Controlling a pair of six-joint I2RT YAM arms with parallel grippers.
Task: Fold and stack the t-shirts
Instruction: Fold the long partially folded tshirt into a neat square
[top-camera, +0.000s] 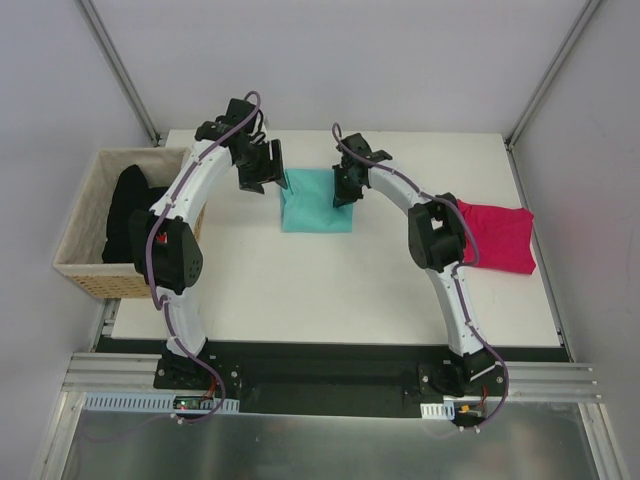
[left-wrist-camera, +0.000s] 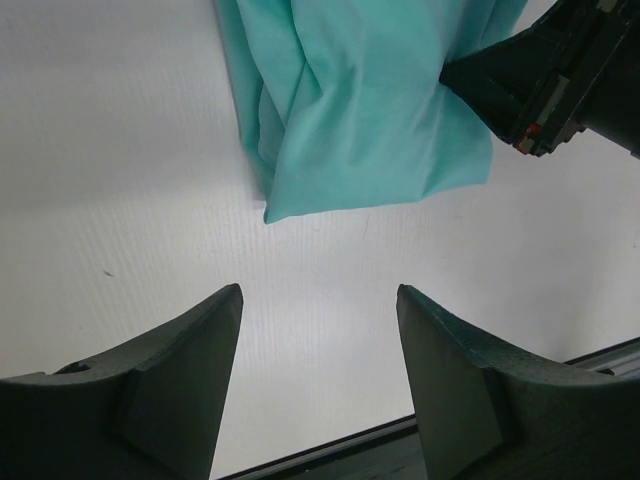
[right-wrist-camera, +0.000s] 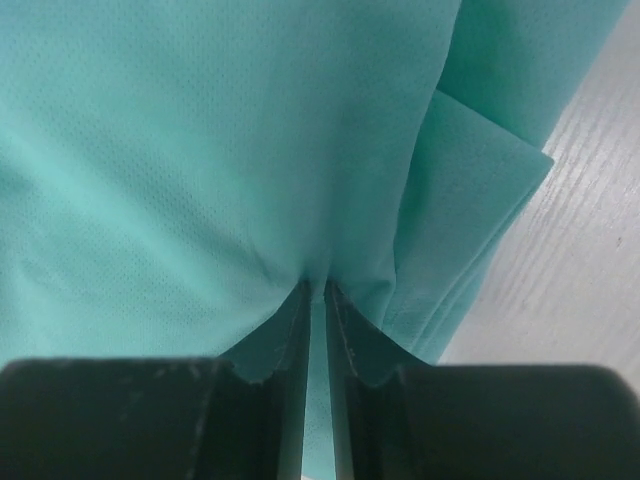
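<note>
A folded teal-green t-shirt (top-camera: 315, 200) lies at the back middle of the white table (top-camera: 300, 290). My right gripper (top-camera: 345, 190) sits on its right edge. In the right wrist view the right gripper (right-wrist-camera: 318, 290) has its jaws nearly together, with a pucker of the teal cloth (right-wrist-camera: 200, 150) pinched between them. My left gripper (top-camera: 262, 175) hovers at the shirt's left side, open. In the left wrist view the left gripper (left-wrist-camera: 320, 290) has only bare table between its fingers, and the teal shirt (left-wrist-camera: 370, 110) lies beyond them. A magenta-pink t-shirt (top-camera: 498, 238) lies folded at the table's right edge. Black t-shirts (top-camera: 130, 215) fill the basket.
A tan woven basket (top-camera: 85, 280) stands off the table's left edge, beside the left arm. The right gripper's body (left-wrist-camera: 545, 80) shows in the left wrist view on the teal shirt's far corner. Grey walls and metal posts close in the back and sides.
</note>
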